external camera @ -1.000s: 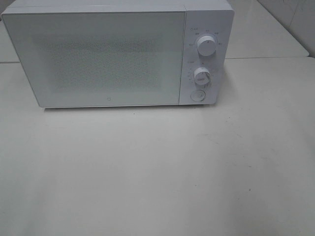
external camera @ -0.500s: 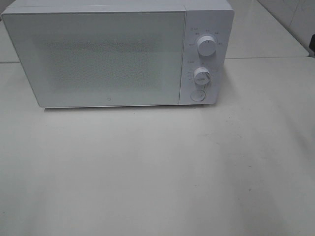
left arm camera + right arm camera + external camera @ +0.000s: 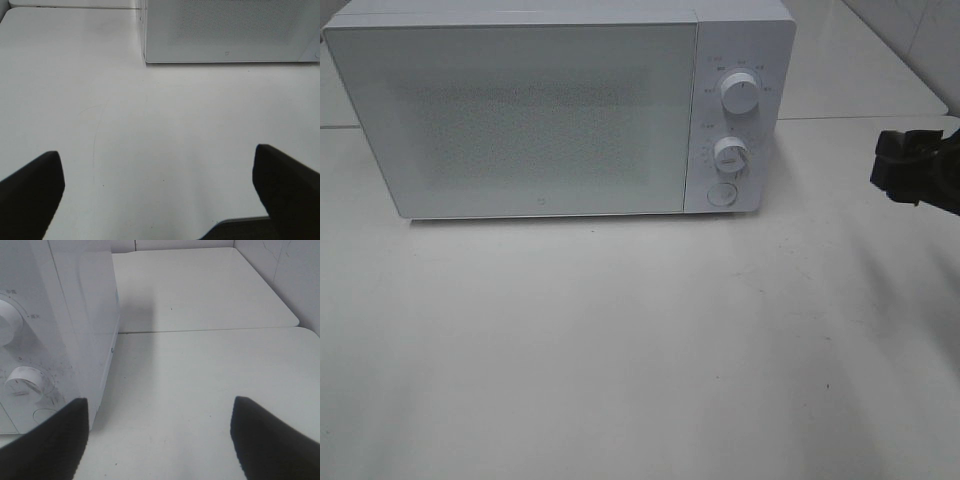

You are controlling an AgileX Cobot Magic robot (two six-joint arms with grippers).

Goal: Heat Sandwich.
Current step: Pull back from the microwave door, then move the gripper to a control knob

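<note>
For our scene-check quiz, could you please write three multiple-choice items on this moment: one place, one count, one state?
1. Where is the black right end effector relative to the white box-shaped microwave? A. right of it B. on top C. inside
2. How many round white dial knobs are on its panel? A. one B. two C. four
3. Its speckled white door is: A. wide open B. removed C. closed
Answers: 1A, it hangs at the high view's right edge; 2B, one sits above the other; 3C, it lies flush with the front.
</note>
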